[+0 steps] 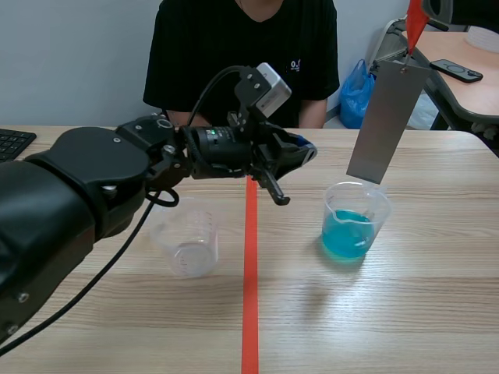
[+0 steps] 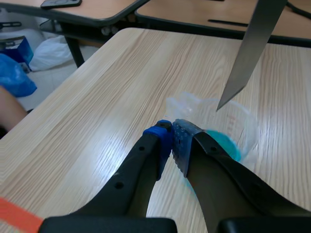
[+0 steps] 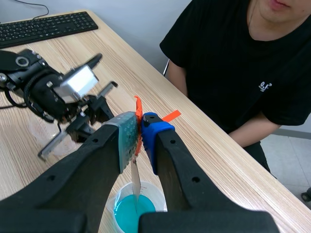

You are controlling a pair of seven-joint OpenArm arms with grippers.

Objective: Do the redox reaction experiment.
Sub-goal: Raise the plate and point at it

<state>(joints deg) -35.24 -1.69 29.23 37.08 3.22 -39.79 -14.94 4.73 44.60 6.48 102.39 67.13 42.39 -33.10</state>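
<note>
A grey metal strip [image 1: 387,121] hangs upright from an orange tab [image 3: 138,108], and my right gripper [image 3: 140,128] is shut on that tab. The strip's lower end sits just above the rim of a clear beaker of blue liquid [image 1: 355,222]; I cannot tell whether it touches the liquid [image 3: 132,209]. My left gripper [image 1: 302,152] is raised over the table's middle, shut on nothing, left of the beaker. In the left wrist view its gripper [image 2: 172,133] points at the blue beaker [image 2: 224,141] under the strip [image 2: 252,48]. An empty clear beaker [image 1: 187,245] stands left of the tape line.
A person in a black shirt [image 1: 242,54] sits across the table. A keyboard [image 1: 12,144] lies at the far left edge. A blue bag [image 1: 355,93] and another table [image 1: 460,86] stand beyond the right corner. An orange tape line [image 1: 249,273] runs down the middle.
</note>
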